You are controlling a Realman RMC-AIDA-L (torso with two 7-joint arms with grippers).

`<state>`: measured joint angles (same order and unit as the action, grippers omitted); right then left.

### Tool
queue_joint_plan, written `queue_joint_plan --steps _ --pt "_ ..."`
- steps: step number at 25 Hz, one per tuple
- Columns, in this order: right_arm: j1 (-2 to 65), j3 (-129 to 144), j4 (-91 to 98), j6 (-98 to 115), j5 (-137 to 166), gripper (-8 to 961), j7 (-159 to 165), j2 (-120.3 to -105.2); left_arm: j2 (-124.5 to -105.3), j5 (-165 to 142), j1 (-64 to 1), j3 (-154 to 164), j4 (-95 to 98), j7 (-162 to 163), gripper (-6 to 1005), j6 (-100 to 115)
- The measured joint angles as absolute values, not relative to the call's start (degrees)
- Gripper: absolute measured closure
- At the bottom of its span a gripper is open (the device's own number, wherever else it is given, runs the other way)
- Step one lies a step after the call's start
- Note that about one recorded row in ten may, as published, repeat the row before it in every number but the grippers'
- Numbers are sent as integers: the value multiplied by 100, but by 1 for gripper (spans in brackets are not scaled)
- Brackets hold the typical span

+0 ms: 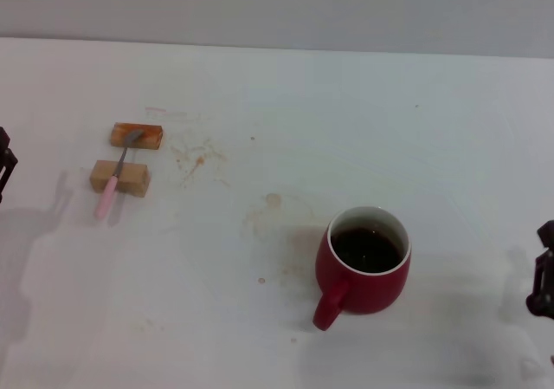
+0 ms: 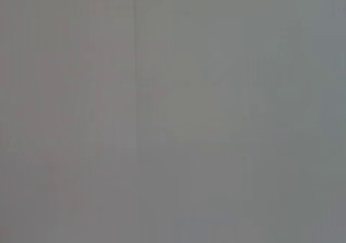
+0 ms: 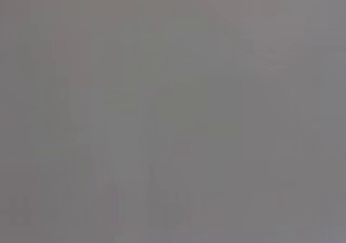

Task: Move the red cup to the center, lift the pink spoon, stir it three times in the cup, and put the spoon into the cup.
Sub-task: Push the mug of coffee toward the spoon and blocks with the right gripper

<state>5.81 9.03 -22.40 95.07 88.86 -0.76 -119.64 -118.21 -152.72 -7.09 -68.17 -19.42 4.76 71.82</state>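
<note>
The red cup [image 1: 363, 266] stands on the white table, right of the middle and toward the front, with dark liquid inside and its handle turned to the front left. The pink spoon [image 1: 115, 178] lies at the left, resting across two small blocks, its metal bowl on the far one. My left gripper [image 1: 4, 162] shows only as a dark tip at the left edge, well left of the spoon. My right gripper [image 1: 543, 283] peeks in at the right edge, to the right of the cup. Both wrist views show only a plain grey surface.
A tan block [image 1: 121, 178] and an orange-brown block [image 1: 137, 135] support the spoon. Brownish stains [image 1: 195, 159] mark the table [image 1: 346, 120] between spoon and cup. The table's far edge meets a grey wall.
</note>
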Motion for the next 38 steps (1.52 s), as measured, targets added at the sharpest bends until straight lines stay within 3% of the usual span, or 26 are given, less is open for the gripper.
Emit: queue_joint_plan --steps 38 --pt "413 1648 -3704 8638 9033 952 -1390 -11988 -11821 -15277 -660 -6829 -1942 470 148 7178"
